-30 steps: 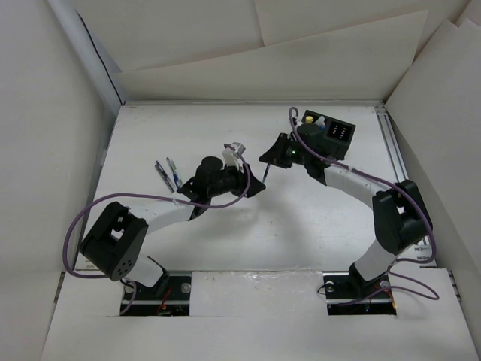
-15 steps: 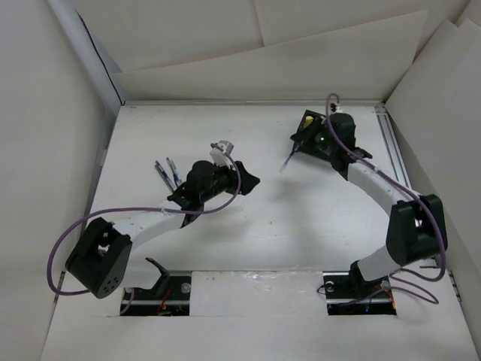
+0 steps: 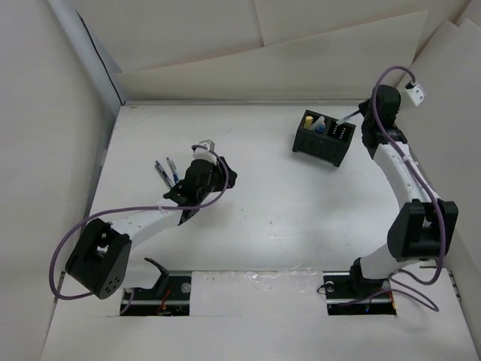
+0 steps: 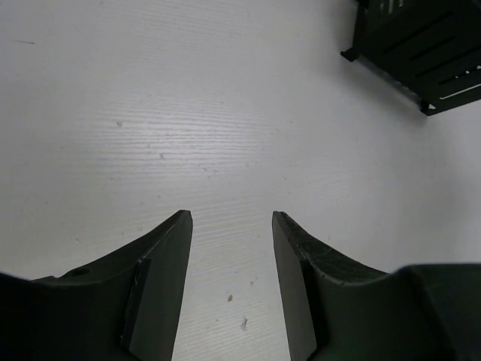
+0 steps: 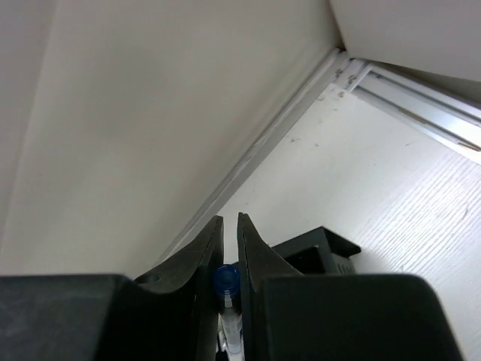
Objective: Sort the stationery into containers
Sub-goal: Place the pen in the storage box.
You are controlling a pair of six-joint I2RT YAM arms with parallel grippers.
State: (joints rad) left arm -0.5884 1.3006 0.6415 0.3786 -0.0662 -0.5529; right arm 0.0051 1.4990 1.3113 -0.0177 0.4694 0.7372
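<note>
The black two-compartment box stands at the back right of the table. Its left compartment holds yellow and blue items. My right gripper is just right of the box, shut on a slim pale pen that points over the right compartment. In the right wrist view the fingers pinch a blue-capped pen, with the box below. My left gripper is open and empty over bare table. Two blue and black pens lie to its left.
White paper walls close in the table on the left, back and right. A metal rail runs along the right edge beside my right arm. The box's corner shows at the top right of the left wrist view.
My right arm has swung right and back with the pen, from the box's left side to its right end. My left gripper has drawn back to the left.
</note>
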